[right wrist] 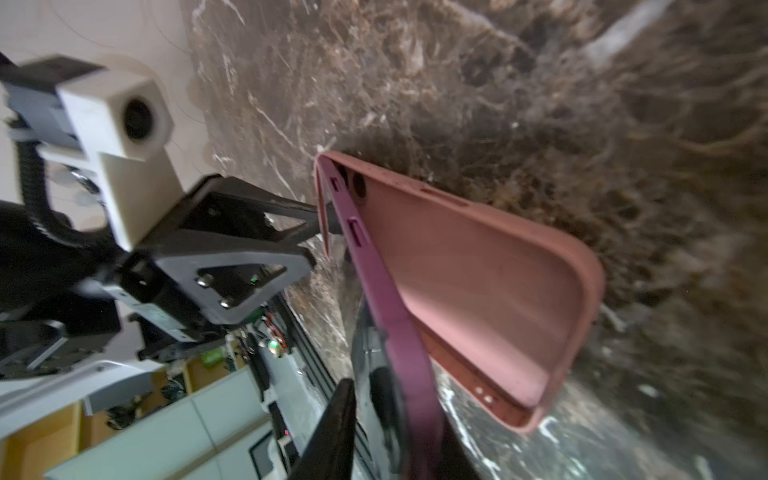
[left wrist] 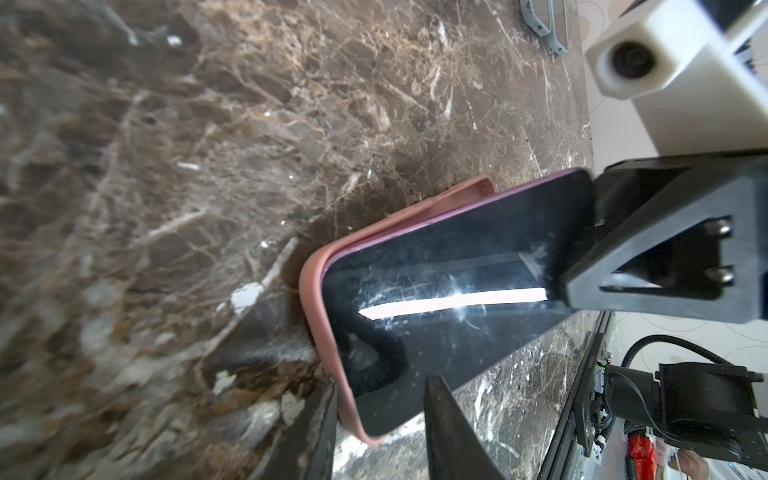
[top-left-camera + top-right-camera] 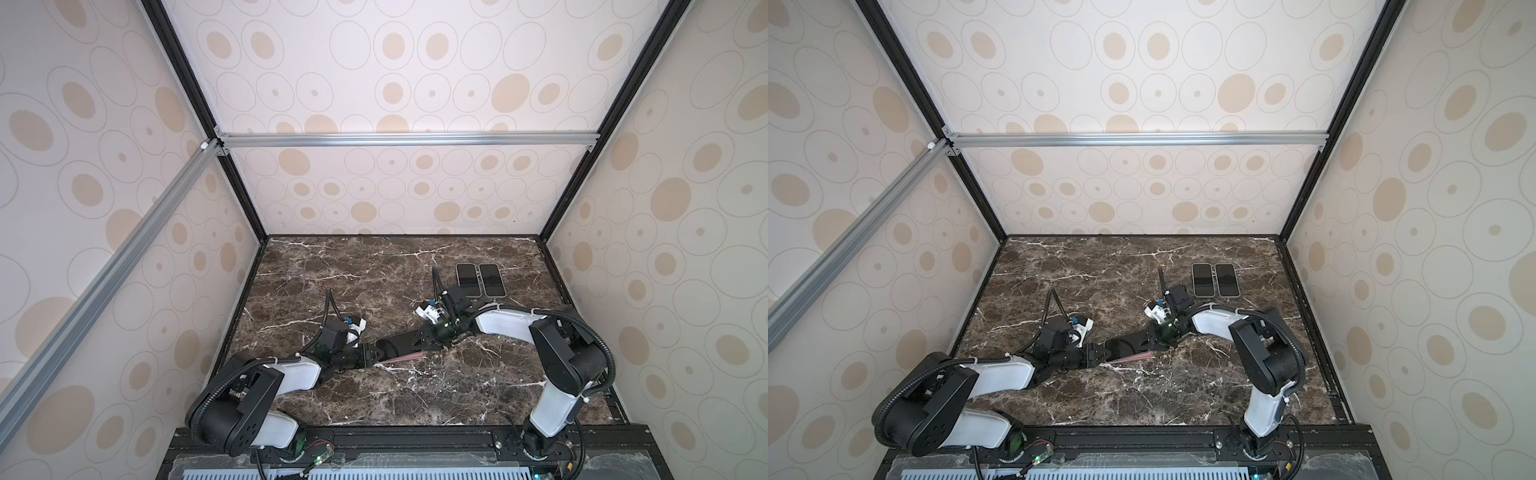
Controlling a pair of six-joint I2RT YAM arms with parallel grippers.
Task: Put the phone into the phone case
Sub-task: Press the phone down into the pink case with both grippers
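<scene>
Nothing legible appears in any view. The screen of the phone (image 2: 436, 299) is dark and carries only a streak of glare. The visible surfaces of the phone case (image 1: 478, 270) are plain pink. The two dark phones (image 3: 480, 280) lying side by side on the worktop (image 3: 374, 399) are too small in both top views for any marking to be made out. The cluttered background in the wrist views is too blurred to read.
</scene>
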